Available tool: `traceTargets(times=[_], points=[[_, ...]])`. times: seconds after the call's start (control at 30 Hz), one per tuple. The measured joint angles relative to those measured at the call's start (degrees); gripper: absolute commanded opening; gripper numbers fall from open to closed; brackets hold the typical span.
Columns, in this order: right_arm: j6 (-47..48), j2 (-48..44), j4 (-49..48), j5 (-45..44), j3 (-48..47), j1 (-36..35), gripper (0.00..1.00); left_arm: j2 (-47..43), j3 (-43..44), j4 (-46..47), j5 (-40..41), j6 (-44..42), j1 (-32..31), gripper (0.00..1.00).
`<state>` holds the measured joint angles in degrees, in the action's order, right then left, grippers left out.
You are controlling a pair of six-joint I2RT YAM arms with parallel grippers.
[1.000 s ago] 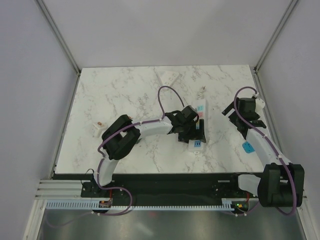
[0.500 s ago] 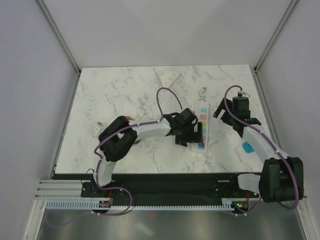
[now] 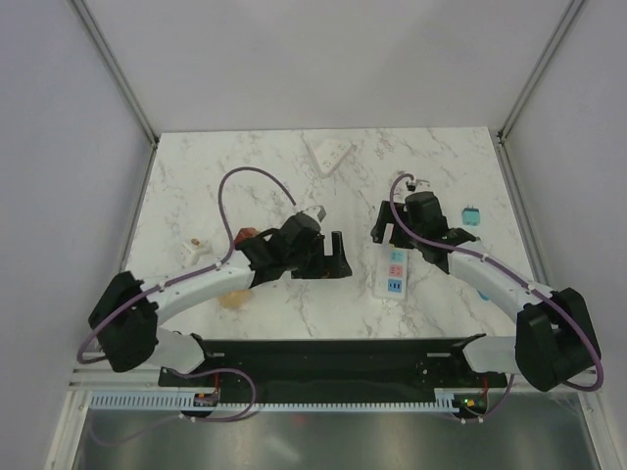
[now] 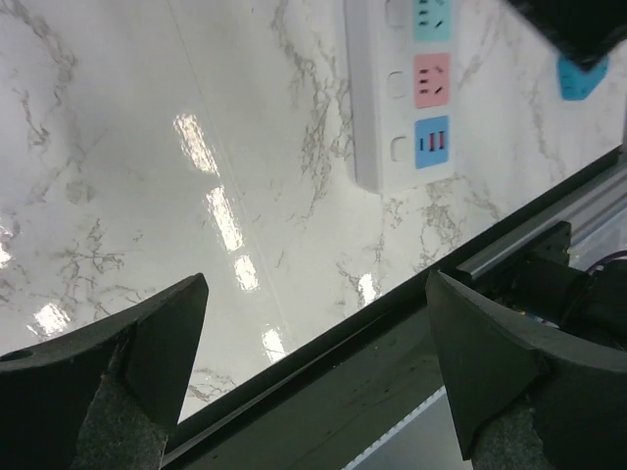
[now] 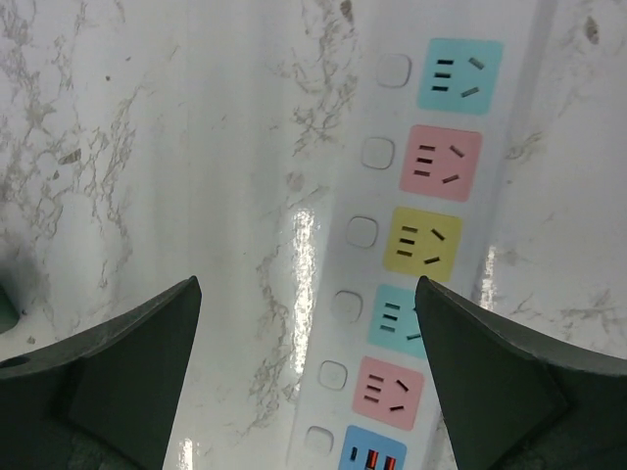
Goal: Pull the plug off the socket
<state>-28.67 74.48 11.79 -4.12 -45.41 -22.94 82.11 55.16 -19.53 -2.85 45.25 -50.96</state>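
- I read the left gripper [image 4: 315, 284] from its own wrist camera: its fingers [image 4: 127, 362] were spread wide, with only bare table [image 3: 225, 186] showing between them.
- From overhead, I saw the left gripper just beside the power strip [image 3: 394, 272], on the strip's left and clear of it.
- I checked the right gripper [image 5: 309, 286] the same way: its fingers [image 5: 490, 362] were also spread wide and pinched nothing.
- The right gripper hung above the strip. In the overhead view it covered the strip's far end, so only the near teal, pink and blue faces showed.
- In the right wrist view I counted six coloured socket faces in a row: teal, pink, yellow, teal, pink, blue. A finger partly hid the lower teal face, and the picture's edge cut off the blue one.
- I found a small teal block, which I took for the plug [image 3: 470, 215], lying on the marble to the right of the right gripper. It was apart from the strip and touched neither gripper.
- The strip lay flat near the table's front edge, between the two arms.
- A small blue piece [image 4: 584, 74] showed at the top right corner of the left wrist view, beyond the strip. I could not tell what it was.
- A white adapter block [image 3: 328, 153] lay near the far edge, well apart from both grippers.
- A small white part [image 3: 195, 254] lay at the left, beside the left arm.
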Motion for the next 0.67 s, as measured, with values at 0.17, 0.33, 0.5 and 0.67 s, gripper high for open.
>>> traceTargets(times=[0.17, 0.33, 0.5, 0.67], points=[[-0.2, 0.5, -1.1, -0.8, 0.3, -5.4, 0.98, -13.9, -8.3, 4.1, 3.1, -1.1, 0.5, 1.0], [-1.2, -3.2, -3.6, -2.0, 6.7, -10.7, 0.98, -31.3, -25.9, 11.8, 6.7, -1.0, 1.4, 1.0], [-2.4, -11.1, -4.3, -2.7, 14.3, -10.9, 0.98, -45.6, -36.1, 13.7, 9.4, 0.3, 1.4, 1.0], [-5.0, -16.1, -9.4, -2.6, 20.8, -10.9, 0.98, -51.8, -38.3, 14.4, 10.6, 2.8, 1.4, 1.0]])
